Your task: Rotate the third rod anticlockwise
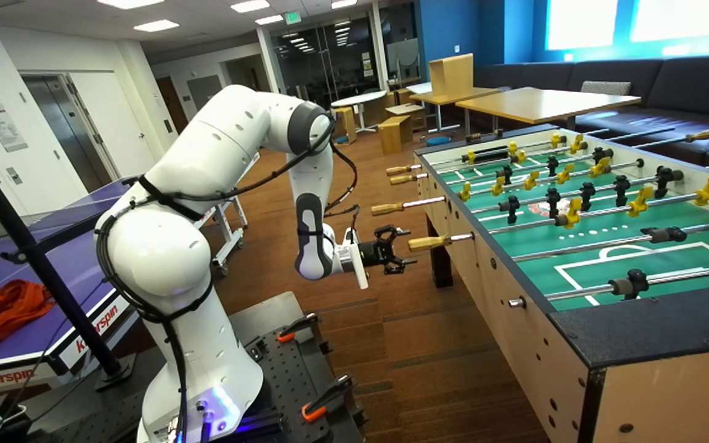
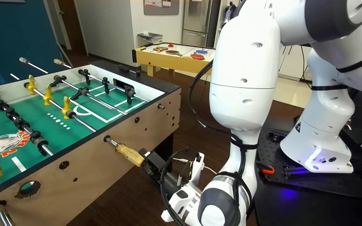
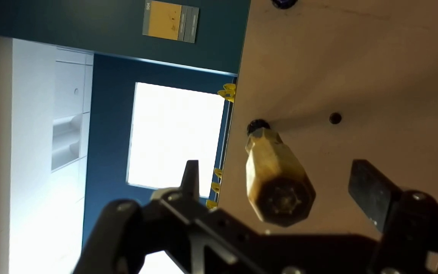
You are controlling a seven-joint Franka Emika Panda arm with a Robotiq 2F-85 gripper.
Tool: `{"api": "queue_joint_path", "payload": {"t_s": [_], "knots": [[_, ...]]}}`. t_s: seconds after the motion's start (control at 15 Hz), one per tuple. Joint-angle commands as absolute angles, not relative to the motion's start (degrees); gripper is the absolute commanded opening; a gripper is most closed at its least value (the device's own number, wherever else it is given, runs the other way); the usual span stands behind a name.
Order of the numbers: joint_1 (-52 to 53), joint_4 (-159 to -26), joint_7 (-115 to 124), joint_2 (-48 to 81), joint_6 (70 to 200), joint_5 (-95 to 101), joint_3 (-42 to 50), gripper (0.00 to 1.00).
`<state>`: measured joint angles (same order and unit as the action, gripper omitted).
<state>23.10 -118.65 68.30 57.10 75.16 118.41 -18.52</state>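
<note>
My claw (image 1: 410, 247) stands wide at the free end of the wooden handle (image 2: 130, 153); its rod (image 2: 110, 142) protrudes past the near long edge of the surface (image 1: 650, 332).

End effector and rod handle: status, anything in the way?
End effector open. Rod handle framed in its gap in wrist view, ungripped. No obstruction visible.
</note>
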Motion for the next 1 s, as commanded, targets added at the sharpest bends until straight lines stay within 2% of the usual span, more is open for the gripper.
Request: {"api": "queue_joint_path", "payload": {"t_s": [0.0, 0.53, 0.6, 0.67, 0.73, 0.93], "knots": [[22.00, -117.30, 69.07, 57.87, 75.17, 119.33, -19.09, 1.00], [21.96, -116.07, 68.98, 58.11, 75.19, 119.36, -18.90, 1.00], [21.94, -115.97, 69.03, 58.09, 75.18, 119.35, -18.90, 0.75], [21.93, -115.89, 69.03, 58.09, 75.18, 119.36, -18.88, 0.74], [21.92, -115.81, 69.02, 58.07, 75.20, 119.37, -18.87, 0.68], [21.92, -115.59, 69.00, 58.07, 75.26, 119.36, -18.87, 0.43]]}}
